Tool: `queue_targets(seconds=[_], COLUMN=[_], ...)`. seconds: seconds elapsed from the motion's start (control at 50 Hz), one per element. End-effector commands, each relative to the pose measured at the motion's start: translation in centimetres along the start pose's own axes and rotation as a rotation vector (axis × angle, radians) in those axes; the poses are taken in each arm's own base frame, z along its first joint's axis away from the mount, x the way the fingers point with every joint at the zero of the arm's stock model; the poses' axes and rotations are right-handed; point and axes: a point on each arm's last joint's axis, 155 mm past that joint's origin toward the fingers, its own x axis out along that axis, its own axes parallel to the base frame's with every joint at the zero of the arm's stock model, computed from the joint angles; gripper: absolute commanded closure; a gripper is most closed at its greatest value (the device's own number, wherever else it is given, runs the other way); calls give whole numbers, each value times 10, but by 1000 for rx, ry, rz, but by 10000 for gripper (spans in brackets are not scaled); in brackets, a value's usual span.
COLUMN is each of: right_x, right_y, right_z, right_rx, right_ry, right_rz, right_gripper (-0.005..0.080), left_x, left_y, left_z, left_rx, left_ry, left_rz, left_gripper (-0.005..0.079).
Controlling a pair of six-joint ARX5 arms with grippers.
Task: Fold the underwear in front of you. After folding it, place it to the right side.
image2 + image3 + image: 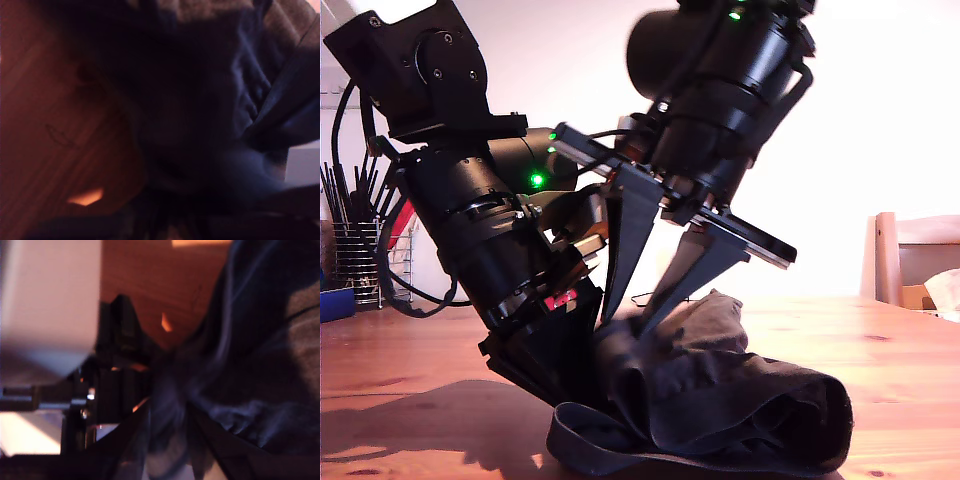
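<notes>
Second gripper (pixel 625 322) comes down from above with its two fingers set narrow, pinching a bunch of the dark brown-black soft fabric underwear (pixel 740 400) between them. You can see the cloth wedged in there in its own wrist view too. The first gripper (pixel 545 370) is low on the reddish wooden surface (pixel 410 370), pressed right against the garment's end on the exterior view's left; can't tell how its jaws stand. The underwear sits crumpled on the surface, mostly spreading toward the exterior view's right.
</notes>
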Motion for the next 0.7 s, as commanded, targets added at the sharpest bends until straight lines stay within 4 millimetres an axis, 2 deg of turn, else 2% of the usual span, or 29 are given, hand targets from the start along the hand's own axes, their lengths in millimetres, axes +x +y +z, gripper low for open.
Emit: queue_targets(seconds=[0.0, 0.18, 0.22, 0.3, 0.48, 0.68], right_x=[-1, -20, -24, -30, -34, -35], right_y=[23, 26, 25, 18, -8, -36], right_z=[-4, -2, -3, -4, -11, -1], right_rx=[-59, -118, -131, -156, -203, -263], right_ry=[5, 5, 6, 10, 47, 13], right_rz=[69, 101, 108, 96, 18, -127], right_gripper=[540, 559, 604, 766, 765, 765], left_x=[12, 11, 10, 10, 9, 7], left_y=[8, 12, 13, 13, 14, 15], left_z=[-13, -13, -13, -16, -21, -25], left_rx=[-17, -24, -28, -34, -48, -65], left_ry=[42, 41, 43, 50, 69, 84], left_rz=[20, 32, 32, 32, 31, 31], left_gripper=[764, 764, 764, 764, 764, 764])
